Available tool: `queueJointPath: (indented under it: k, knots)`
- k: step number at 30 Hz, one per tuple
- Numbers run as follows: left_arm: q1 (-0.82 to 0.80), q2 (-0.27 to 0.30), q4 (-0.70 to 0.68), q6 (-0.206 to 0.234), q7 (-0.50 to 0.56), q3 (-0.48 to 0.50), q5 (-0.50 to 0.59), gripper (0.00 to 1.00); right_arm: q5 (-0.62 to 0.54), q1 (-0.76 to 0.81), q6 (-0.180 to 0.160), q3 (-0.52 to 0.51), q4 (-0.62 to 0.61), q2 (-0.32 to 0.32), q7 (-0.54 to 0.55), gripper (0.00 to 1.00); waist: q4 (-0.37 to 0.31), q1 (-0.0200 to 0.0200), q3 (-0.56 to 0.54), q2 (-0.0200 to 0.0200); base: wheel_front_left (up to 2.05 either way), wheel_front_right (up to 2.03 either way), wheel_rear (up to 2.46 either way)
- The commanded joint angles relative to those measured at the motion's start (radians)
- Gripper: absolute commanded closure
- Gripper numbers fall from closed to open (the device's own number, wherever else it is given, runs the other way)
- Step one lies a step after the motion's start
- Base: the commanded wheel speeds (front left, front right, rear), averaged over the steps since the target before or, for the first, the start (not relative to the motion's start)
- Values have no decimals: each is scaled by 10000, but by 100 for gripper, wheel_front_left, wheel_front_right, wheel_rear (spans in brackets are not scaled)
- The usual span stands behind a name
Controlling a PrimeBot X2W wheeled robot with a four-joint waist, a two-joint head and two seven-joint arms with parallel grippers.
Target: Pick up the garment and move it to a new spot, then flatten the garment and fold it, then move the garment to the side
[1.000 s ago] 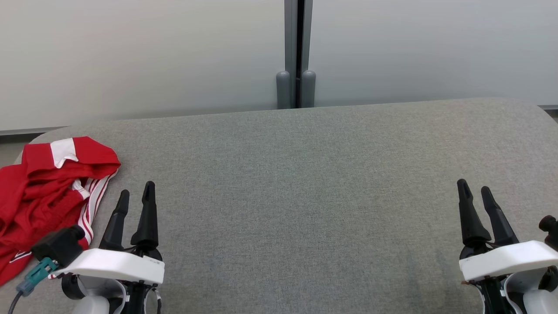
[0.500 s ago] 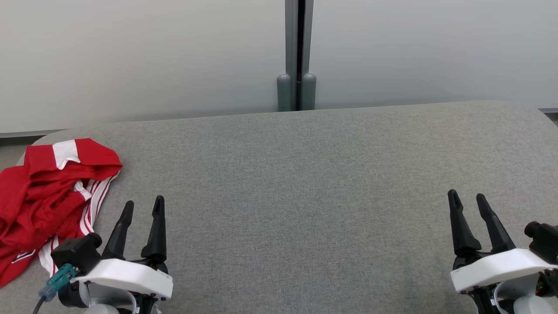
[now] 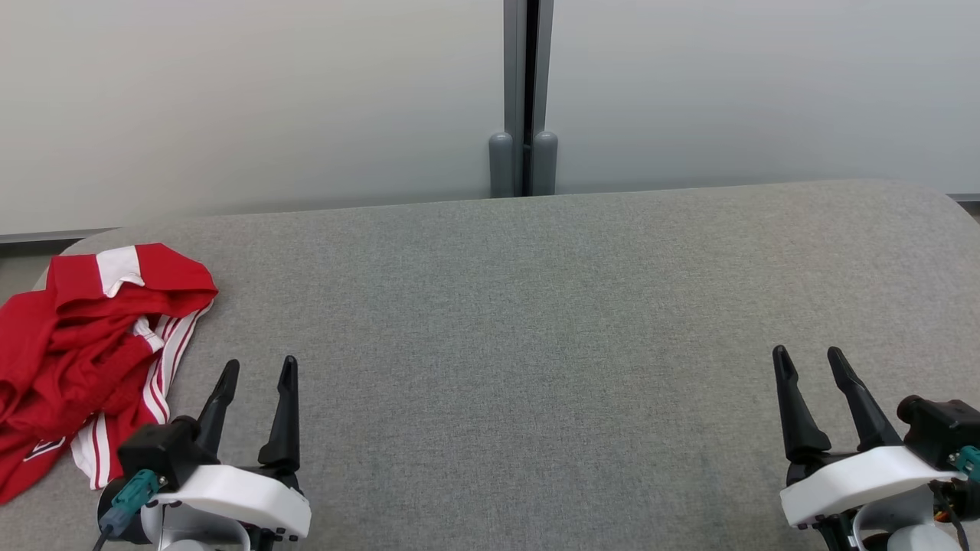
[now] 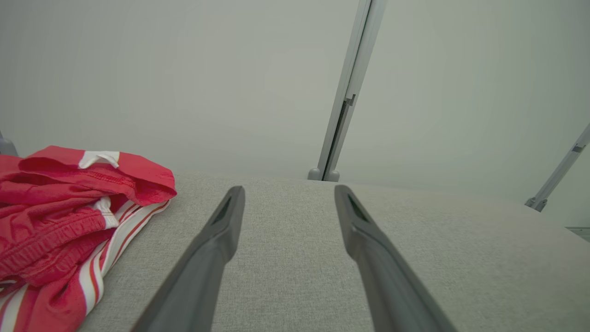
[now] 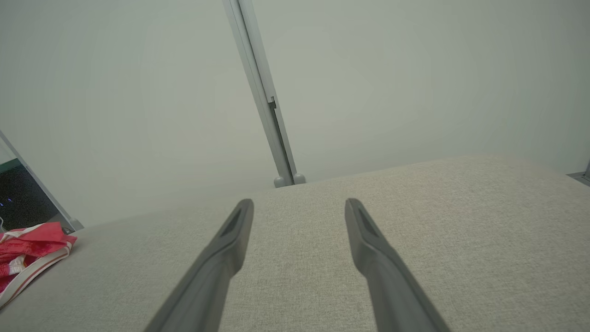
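Running off frame at the table (image 3: 536, 321) corner, the garment (image 3: 84, 344) lies crumpled; left end effector (image 3: 259, 364) and right end effector (image 3: 806, 353) gape empty.

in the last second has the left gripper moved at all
Yes: the left gripper has pulled back toward the robot, ending lower beside the red garment in the head view.

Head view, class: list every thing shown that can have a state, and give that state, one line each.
garment: crumpled heap, unfolded, lying at the left end of the table, not held.
left gripper: open, empty, beside the garment.
right gripper: open, empty, over bare table.
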Motion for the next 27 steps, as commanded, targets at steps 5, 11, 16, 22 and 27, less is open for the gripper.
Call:
queueJointPath:
  k: [5, 11, 16, 22, 27]
  knots:
    - [-26, 34, 46, 95, -188, -39, 563, 0, -605, -49, 3, 78, -87, -86, -138, 0, 16, 0, -2, 0, 0, 0, 0]
    - [-47, 42, 198, 160, -309, -68, 1009, 0, -1021, -19, 3, 129, -145, -85, -147, 0, 47, 0, -1, 0, 0, 0, 0]
    - [-68, 43, 348, 199, -414, -83, 1353, 0, -1280, 37, 3, 133, -137, -18, -129, 0, 61, 0, 2, 0, 0, 0, 0]
    - [-68, 35, 466, 227, -533, -107, 1720, 0, -1538, 124, 3, 108, -133, 50, -79, 0, 70, 0, -2, 0, 0, 0, 0]
    - [-106, -17, 603, 156, -626, -83, 1888, 0, -1769, 187, 4, 89, -116, 77, -65, 0, 70, 0, -10, 0, 0, 0, 0]
